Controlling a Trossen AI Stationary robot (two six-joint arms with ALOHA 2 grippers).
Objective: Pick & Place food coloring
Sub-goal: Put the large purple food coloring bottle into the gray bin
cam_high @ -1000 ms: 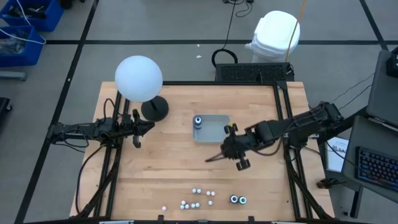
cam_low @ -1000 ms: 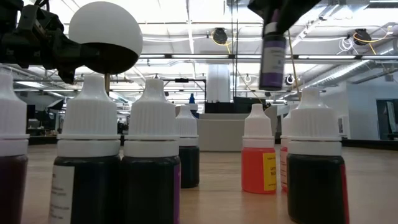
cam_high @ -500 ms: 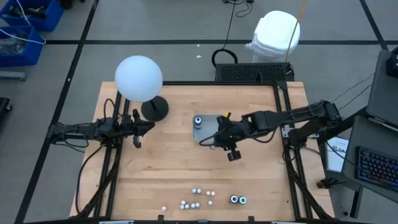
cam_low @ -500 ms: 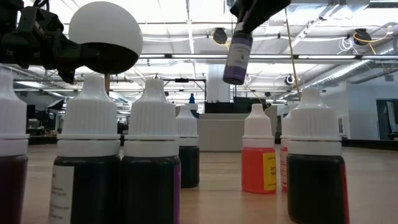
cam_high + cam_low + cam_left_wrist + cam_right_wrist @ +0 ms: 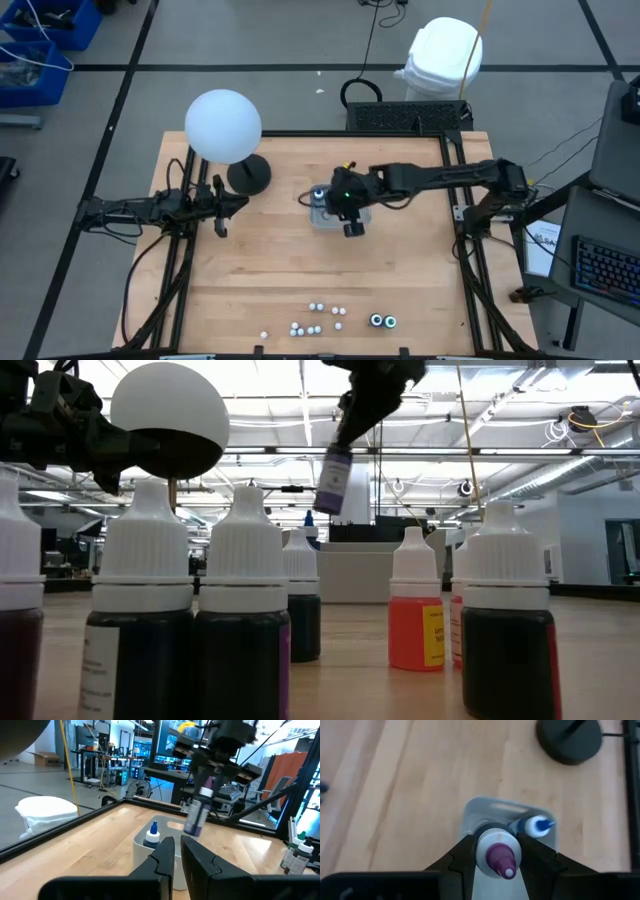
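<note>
Right gripper clamped on a purple bottle, hanging high over the tray with the bottle tilted, body pointing down toward the free space beside the blue bottle already standing inside, probably lined up for a drop-in. Left gripper parked near the lamp base, fingers together on nothing, out of the way. Remaining bottles and two jars waiting close together at the near table edge.

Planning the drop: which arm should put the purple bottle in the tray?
Right. Its gripper holds the purple bottle above the tray; the left gripper waits shut, off to the side.
</note>
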